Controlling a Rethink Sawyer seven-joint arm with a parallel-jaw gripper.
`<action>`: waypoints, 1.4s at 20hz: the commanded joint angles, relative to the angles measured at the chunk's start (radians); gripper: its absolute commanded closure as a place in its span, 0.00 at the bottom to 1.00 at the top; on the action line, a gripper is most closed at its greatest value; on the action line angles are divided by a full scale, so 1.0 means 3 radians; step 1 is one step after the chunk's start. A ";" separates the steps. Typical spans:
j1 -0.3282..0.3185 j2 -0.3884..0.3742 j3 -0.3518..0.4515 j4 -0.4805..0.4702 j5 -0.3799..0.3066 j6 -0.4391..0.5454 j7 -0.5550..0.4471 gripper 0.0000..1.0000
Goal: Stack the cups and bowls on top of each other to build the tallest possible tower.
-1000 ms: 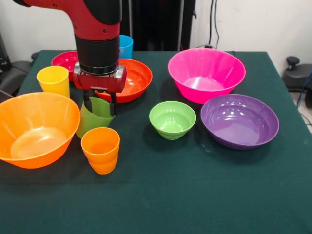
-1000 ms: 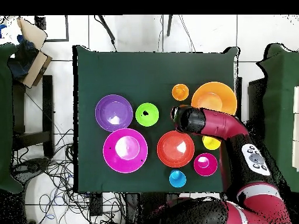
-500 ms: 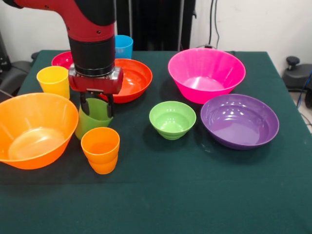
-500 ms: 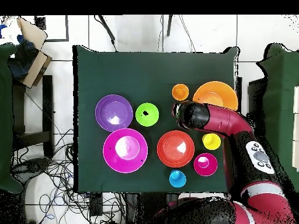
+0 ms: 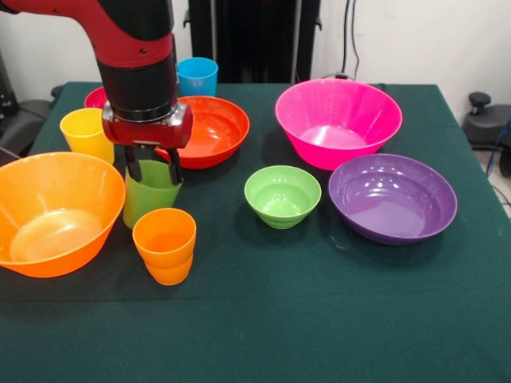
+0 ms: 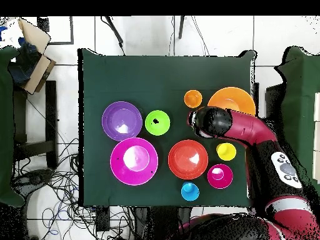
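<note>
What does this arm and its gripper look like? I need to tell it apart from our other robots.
The arm is glossy red, ending in a black cylindrical wrist section. Under that sits a red block that carries the gripper, whose jaws are slim and black. In the overhead view a grey oval panel with dark buttons sits on the red arm.

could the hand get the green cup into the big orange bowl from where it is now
Probably yes. The hand is open at the green cup, which stands upright right beside the big orange bowl. The bowl is empty and open-topped, with nothing between them, though the cup would need lifting over the rim.
</note>
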 commanded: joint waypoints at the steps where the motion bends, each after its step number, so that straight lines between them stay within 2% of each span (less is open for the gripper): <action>1: -0.0031 -0.0008 0.0384 -0.0178 -0.0148 0.0583 -0.0713 0.00; 6: -0.0059 -0.0046 0.0475 -0.0159 -0.0121 0.0766 -0.0699 0.00; 13: -0.0033 -0.0064 0.0507 -0.0188 -0.0158 0.0790 -0.0592 0.00; 28: 0.0040 0.0057 0.0443 -0.0225 -0.0354 0.0401 -0.0396 0.00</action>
